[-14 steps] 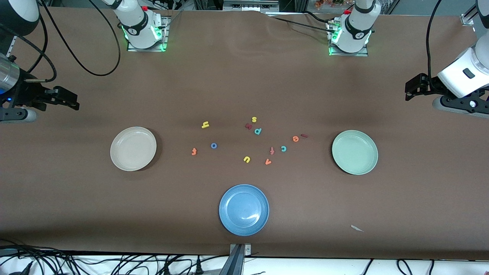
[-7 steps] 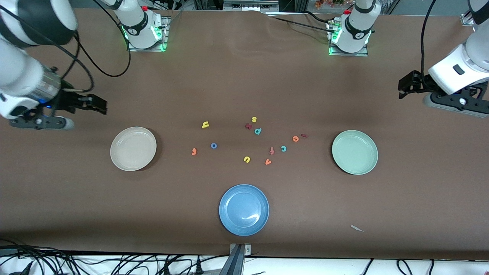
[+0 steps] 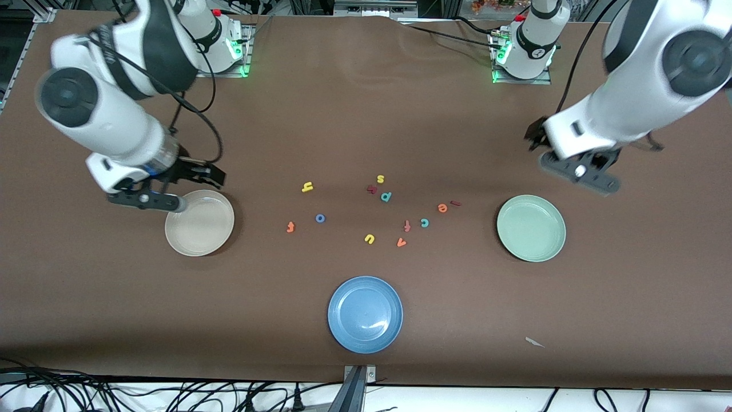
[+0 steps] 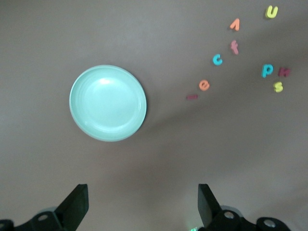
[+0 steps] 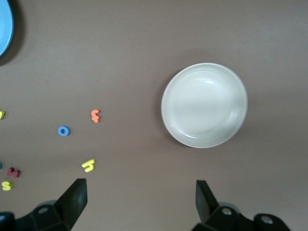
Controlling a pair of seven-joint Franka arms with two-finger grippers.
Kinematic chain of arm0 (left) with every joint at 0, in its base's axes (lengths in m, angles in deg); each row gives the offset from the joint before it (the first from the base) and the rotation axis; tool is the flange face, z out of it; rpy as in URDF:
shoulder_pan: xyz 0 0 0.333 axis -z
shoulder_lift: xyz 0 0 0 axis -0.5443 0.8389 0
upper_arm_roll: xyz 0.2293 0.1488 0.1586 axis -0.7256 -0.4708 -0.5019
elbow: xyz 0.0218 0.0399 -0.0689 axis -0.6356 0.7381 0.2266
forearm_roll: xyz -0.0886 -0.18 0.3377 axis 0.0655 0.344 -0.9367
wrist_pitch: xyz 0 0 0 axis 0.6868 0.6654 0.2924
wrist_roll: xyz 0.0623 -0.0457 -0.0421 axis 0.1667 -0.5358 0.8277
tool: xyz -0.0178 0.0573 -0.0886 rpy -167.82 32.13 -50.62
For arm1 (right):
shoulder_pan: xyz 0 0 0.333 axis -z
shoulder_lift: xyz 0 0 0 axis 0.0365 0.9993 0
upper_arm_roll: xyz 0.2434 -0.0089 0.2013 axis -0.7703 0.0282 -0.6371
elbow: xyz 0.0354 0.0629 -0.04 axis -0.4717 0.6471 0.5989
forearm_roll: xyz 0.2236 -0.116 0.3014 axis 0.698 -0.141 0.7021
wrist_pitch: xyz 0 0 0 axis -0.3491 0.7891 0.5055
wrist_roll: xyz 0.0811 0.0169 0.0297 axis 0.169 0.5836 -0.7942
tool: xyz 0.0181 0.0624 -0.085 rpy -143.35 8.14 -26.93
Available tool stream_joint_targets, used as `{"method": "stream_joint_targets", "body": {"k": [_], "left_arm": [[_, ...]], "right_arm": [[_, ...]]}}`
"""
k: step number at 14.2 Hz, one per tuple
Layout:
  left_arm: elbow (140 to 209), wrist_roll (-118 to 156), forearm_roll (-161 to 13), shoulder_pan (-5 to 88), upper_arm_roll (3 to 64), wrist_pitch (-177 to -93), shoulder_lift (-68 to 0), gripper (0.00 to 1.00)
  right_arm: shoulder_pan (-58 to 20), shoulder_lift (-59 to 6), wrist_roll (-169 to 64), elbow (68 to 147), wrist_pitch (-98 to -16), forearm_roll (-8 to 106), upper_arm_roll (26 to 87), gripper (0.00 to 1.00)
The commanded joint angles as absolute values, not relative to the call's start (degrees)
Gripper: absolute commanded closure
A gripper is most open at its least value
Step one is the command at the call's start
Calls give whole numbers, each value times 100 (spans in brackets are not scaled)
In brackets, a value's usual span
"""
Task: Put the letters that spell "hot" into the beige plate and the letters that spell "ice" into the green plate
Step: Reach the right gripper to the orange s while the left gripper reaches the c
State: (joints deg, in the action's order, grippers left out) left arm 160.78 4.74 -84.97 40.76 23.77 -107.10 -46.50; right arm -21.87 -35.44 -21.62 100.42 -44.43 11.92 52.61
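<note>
The yellow h (image 3: pixel 307 186), blue o (image 3: pixel 320 218) and orange t (image 3: pixel 290 227) lie on the table beside the empty beige plate (image 3: pixel 199 222). The dark red i (image 3: pixel 456 203), orange e (image 3: pixel 442 208) and teal c (image 3: pixel 425 222) lie nearer the empty green plate (image 3: pixel 531 228). My right gripper (image 3: pixel 210 175) hangs open over the table at the beige plate's rim; its wrist view shows that plate (image 5: pixel 204 105), the t (image 5: pixel 95 115), o (image 5: pixel 63 130) and h (image 5: pixel 88 165). My left gripper (image 3: pixel 533 136) hangs open over bare table beside the green plate (image 4: pixel 108 103), holding nothing.
A blue plate (image 3: pixel 365 314) sits nearest the front camera. Other letters lie among the task's own: yellow s (image 3: pixel 381 178), a dark red curved letter (image 3: pixel 372 189), teal p (image 3: pixel 386 197), orange-red f (image 3: pixel 407 225) and v (image 3: pixel 401 242), yellow u (image 3: pixel 369 238). A paper scrap (image 3: pixel 534 342) lies near the front edge.
Both arms have swung in from the table's ends, the right toward the beige plate and the left toward the green plate. No letter or plate has moved.
</note>
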Motion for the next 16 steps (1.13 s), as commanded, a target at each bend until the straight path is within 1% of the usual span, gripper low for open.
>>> {"method": "stream_joint_targets", "body": {"k": [1,3,7,9,11,13,16], "left_arm": [[15900,334,-8420,4141,2354,-11202,-4100,0],[15900,325,-8394,4150,2354,-11475,-3792,0],[15900,316,-8420,4553,2362,-11809,-3124,0],[15891,316,-8412,4720,2362,-12072,-2842,0],[15891,316,-8420,5010,2362,-12345,-2535,0],[15900,316,-8429,5318,2354,-12434,-2367,0],[15900,307,-8438,5442,2362,-12890,-2191,0]], "right_arm": [[-2424,-3277,-1809,10083,-4850,1176,5284,0],[-2556,-3136,-1686,10214,-5166,1176,5292,0],[-2582,-3109,-1492,11091,-6448,1176,5275,0],[-2670,-2978,-1229,11426,-6976,1176,5257,0],[-2688,-2680,-1210,11401,-7119,1176,5240,0],[-2671,-2442,-1219,11392,-7320,1194,5082,0],[-2679,-2117,-1280,11375,-7768,1457,5046,0]]}}
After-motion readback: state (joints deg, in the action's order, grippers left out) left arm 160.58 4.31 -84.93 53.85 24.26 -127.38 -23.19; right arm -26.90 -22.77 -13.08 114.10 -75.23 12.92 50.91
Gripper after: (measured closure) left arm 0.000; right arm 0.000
